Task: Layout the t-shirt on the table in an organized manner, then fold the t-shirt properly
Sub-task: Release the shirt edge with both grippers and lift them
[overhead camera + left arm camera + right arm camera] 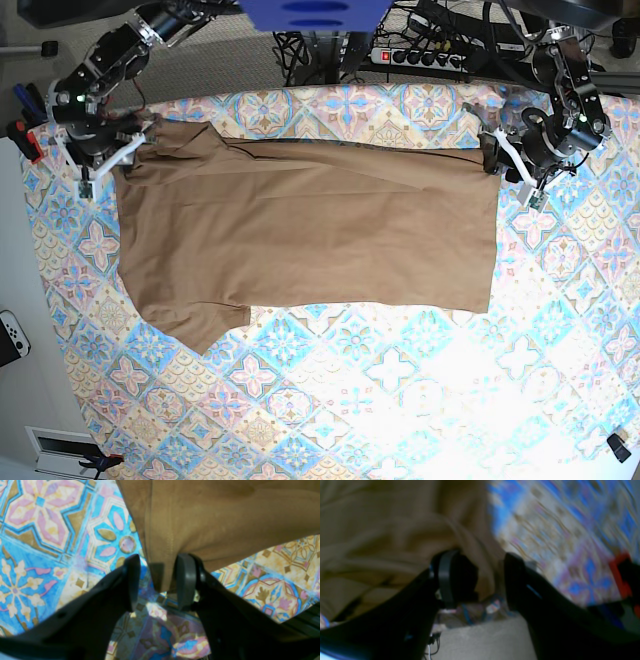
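t-shirt (300,230): tan-brown, spread out pretty flat across the upper middle of the desk, lying sideways in the base view. one short sleeve stuck out at the lower left, and the far long edge looked folded over into a narrow band.
shirt corners: both far corners were loose, one at each end, and each looked pulled slightly toward its arm.
left gripper (156,580): part open around a corner of the shirt. the wrist view showed a stitched hem edge hanging down between the two dark pads, just above the cloth. in the base view it sat at the shirt's right end (497,155).
right gripper (477,580): part open around a bunched fold of the shirt. that view was blurry, but the fabric clearly ran between the pads. base view had it at the top left corner (140,138).
desk (400,400): covered in a pastel tile cloth of blue, pink and cream. only the nearest part was bare.
extras: a power strip (425,57) and tangled cables sat beyond the far edge.
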Tool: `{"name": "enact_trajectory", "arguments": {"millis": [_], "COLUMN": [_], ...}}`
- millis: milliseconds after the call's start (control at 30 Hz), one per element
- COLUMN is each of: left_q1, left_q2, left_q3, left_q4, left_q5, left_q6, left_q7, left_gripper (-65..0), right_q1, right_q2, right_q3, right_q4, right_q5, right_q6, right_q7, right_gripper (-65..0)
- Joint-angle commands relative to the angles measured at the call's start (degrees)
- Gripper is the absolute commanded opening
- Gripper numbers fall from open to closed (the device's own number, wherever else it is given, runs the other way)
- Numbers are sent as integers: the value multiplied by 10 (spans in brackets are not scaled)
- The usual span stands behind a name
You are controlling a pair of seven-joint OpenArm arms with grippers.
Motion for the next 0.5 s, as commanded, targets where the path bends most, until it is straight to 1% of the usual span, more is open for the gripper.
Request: {"name": "enact_trajectory", "arguments": {"millis": [0,100,200,233,333,400,467], "left_q1": [-3,-2,-3,-3,-3,-2,-2], "left_q2": [-9,-9,-9,-7,16,21,23], "left_q3": [-4,-4,-22,-36,-65,-78,-82], "left_q4": [11,11,19,33,81,99,101], "left_q5": [-5,-6,-9,-9,-5,-5,-5], "left_q6": [3,3,3,3,3,3,3], "left_q7": [-6,-9,-10,-10,-9,-6,-7], "left_gripper": [-408,-408,-411,-411,-408,-408,-408], "right_q1": [15,50,52,53,53,53,53], "right_q2": [8,8,8,8,6,6,6], "right_q3": [3,9,29,31,29,30,30], "right_q4": [9,9,9,10,14,13,13], "right_q5": [3,2,-18,-37,-112,-156,-170], "right_q6": [-1,-1,-1,-1,-1,-1,-1], "right_q7": [8,8,8,6,6,10,11], "right_gripper": [-383,-383,-383,-383,-383,-383,-384]}}
